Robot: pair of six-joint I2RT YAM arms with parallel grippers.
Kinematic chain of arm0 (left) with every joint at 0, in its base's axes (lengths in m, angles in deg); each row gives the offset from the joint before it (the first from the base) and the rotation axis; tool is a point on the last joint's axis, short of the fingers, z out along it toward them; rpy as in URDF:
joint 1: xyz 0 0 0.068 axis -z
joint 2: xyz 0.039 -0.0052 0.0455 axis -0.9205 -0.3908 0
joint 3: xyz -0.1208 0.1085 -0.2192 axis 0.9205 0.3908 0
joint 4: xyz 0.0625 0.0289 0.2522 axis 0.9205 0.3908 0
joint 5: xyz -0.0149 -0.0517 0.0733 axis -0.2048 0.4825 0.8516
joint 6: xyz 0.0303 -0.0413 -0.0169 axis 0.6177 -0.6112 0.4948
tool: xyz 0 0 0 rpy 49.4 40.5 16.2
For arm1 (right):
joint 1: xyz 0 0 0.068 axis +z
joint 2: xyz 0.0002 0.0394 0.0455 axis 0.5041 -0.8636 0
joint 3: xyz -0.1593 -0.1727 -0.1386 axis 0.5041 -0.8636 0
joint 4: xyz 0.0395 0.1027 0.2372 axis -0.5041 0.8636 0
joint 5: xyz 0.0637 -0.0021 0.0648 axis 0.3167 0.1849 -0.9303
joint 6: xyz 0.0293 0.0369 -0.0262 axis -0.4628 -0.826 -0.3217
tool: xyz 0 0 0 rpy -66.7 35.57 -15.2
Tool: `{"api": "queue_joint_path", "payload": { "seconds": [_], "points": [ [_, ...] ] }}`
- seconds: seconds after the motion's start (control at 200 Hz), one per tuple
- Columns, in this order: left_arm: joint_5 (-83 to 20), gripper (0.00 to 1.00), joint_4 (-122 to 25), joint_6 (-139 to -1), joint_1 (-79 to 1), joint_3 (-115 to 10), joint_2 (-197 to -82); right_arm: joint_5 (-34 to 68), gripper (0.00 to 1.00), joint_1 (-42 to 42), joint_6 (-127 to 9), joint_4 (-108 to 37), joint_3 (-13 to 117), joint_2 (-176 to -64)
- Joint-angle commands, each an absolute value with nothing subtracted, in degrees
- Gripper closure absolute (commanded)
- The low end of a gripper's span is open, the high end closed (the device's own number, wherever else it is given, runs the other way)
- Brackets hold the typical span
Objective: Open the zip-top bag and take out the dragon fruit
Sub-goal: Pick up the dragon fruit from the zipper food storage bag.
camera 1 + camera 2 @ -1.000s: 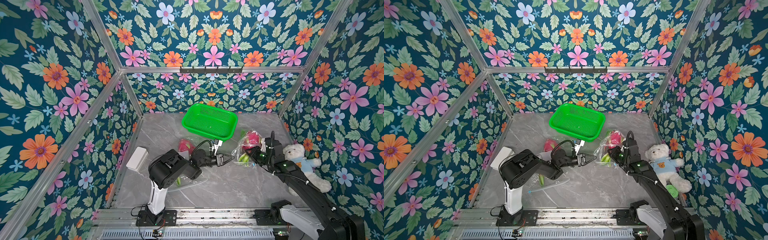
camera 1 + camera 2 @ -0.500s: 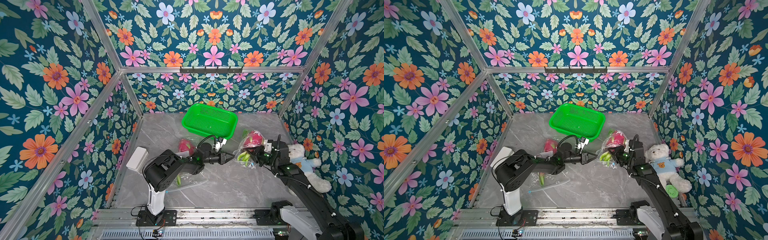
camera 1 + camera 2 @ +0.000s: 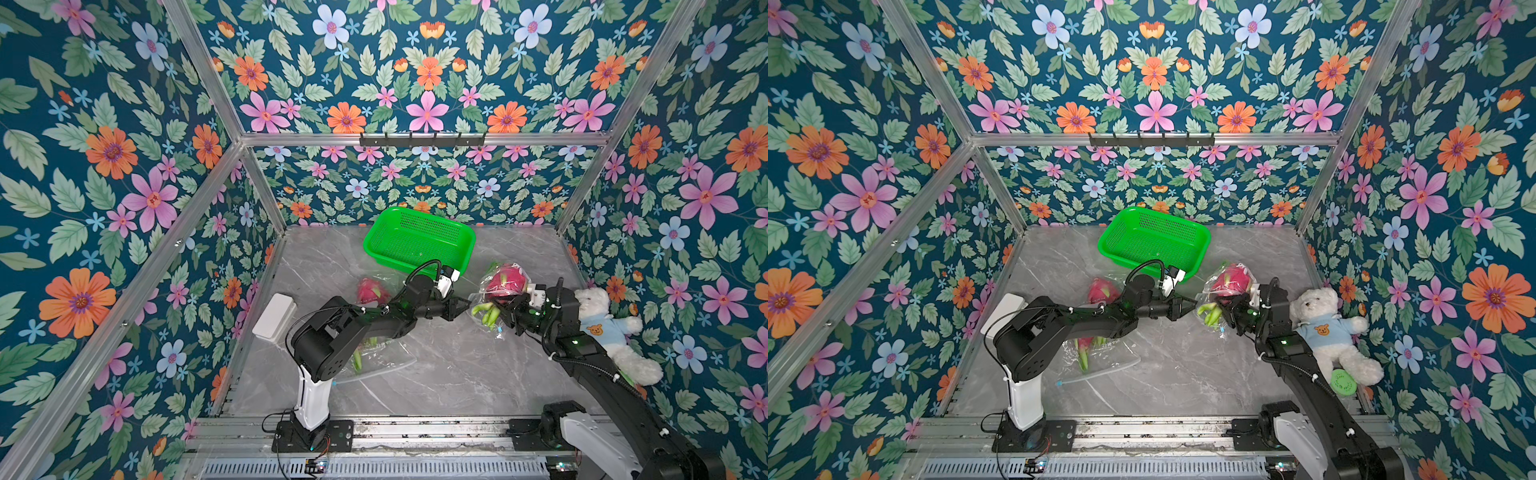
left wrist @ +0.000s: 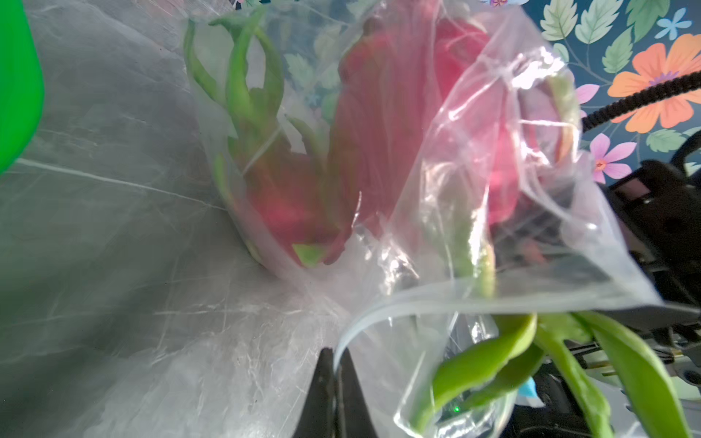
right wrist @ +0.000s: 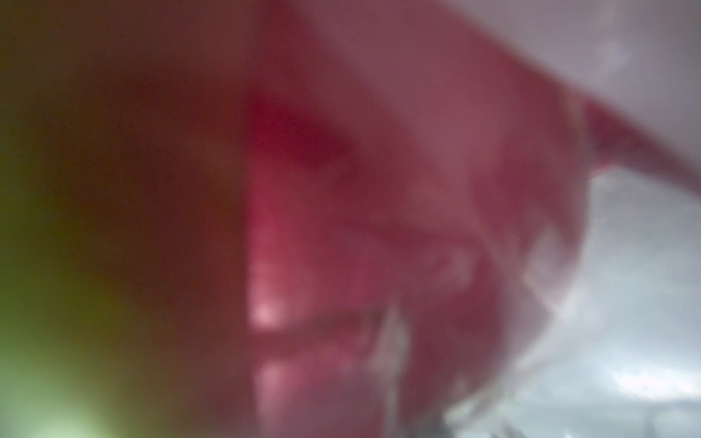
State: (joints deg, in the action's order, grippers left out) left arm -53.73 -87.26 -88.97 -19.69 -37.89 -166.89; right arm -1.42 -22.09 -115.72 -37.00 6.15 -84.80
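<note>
Dragon fruit (image 3: 505, 284), scales toward left claw (image 3: 467, 306)

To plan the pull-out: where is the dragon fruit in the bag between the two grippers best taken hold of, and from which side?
Likely the green scales of the dragon fruit: they bunch at the mouth of the bag, toward the left gripper, which pinches its edge. Come from that mouth side, along the fruit; its pink body lies behind plastic.

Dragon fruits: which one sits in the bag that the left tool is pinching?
The fruit nearest the teddy, inside the bag clamped in the left tool. The fruit behind the left arm and the one under it are untouched.
</note>
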Motion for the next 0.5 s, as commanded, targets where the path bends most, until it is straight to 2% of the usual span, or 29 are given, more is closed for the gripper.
{"api": "queue_joint_path", "payload": {
  "seconds": [0.0,0.17,0.285,0.495],
  "points": [
    [-52.12,1.0,-85.91,-86.95,-19.36,-38.67,-167.0,-3.59,0.94,-21.94,-120.29,-45.62,6.74,-86.11],
    [-48.11,1.0,-83.42,-83.66,-19.35,-40.94,-167.73,-7.57,0.95,-21.98,-120.3,-40.0,8.9,-84.11],
    [-46.73,1.0,-80.29,-80.85,-19.31,-43.96,-169.03,-5.45,0.94,-22.4,-118.3,-32.84,9.76,-79.51],
    [-48.12,1.0,-80.29,-81.47,-19.35,-45.32,-170.05,-6.58,0.95,-22.7,-120.48,-36.27,9.43,-80.02]
  ]
}}
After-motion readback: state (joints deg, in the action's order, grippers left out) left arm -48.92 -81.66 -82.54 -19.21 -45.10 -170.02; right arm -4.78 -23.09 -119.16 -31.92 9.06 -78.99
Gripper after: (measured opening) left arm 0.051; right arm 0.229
